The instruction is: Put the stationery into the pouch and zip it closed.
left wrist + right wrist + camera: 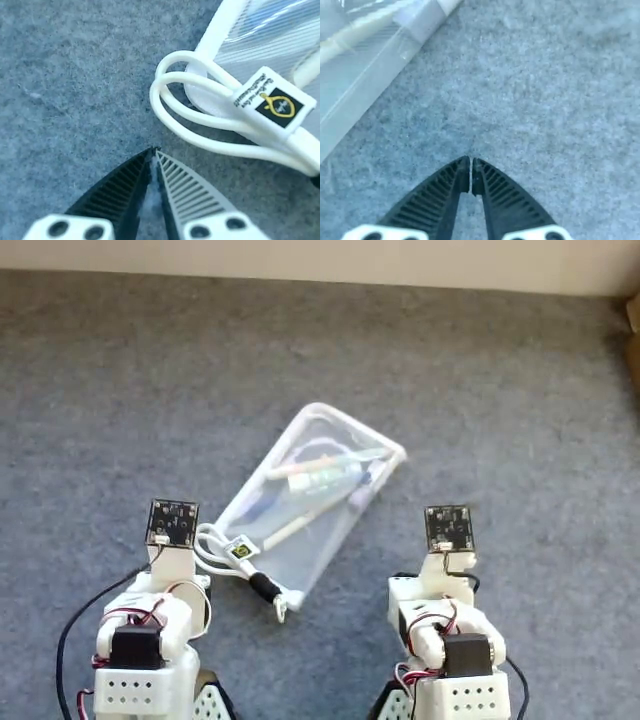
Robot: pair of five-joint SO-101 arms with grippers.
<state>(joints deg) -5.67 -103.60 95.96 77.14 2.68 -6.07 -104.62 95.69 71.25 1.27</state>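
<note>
A clear pouch point(310, 495) lies slanted on the grey carpet between the two arms, with pens and other stationery point(318, 480) inside it. A white cord loop point(200, 107) with a white tag point(272, 102) hangs off its near corner. My left gripper point(154, 152) is shut with nothing in it, its tips just short of the loop. My right gripper point(470, 161) is shut and empty over bare carpet, beside the pouch's edge point(365, 65). Seen from above, both arms point(172, 540) point(450, 540) sit at the near edge, one on each side of the pouch.
Grey carpet point(480, 390) runs all round the pouch. A pale wall strip point(320, 255) borders the far side. A black zip pull with a metal end point(268, 592) lies at the pouch's near corner.
</note>
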